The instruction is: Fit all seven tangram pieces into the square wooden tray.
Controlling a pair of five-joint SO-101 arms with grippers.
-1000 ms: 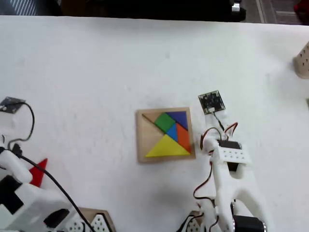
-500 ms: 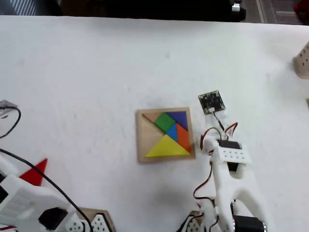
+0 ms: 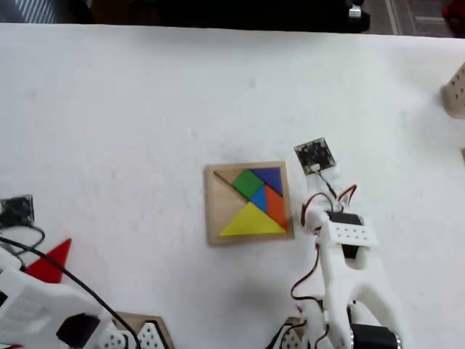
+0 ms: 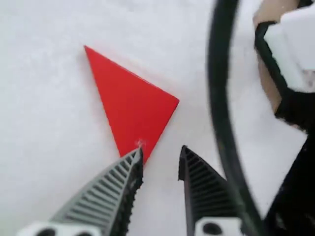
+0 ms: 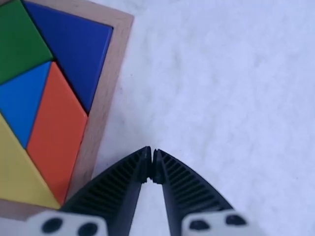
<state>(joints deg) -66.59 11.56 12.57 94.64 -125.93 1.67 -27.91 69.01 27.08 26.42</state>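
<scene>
Six pieces in the tray, red triangle out on the worktop

The square wooden tray (image 3: 211, 218) lies mid-worktop (image 3: 145, 109) and holds a small brown triangle, a green square (image 3: 248, 183), a dark blue triangle (image 3: 270, 177), a light blue triangle (image 3: 258, 198), an orange parallelogram (image 3: 275, 203) and a yellow triangle (image 3: 252, 220), packed against its upper, right and lower sides. The tray's left part shows bare wood. The red triangle (image 4: 132, 101) lies flat on the worktop well apart from the tray, to its left. The left tool (image 4: 160, 160) stands over it, parted, with one fingertip at the triangle's nearest corner. The right tool (image 5: 151, 164) is closed on nothing, its tips on the worktop just beside the tray's right rim.
</scene>
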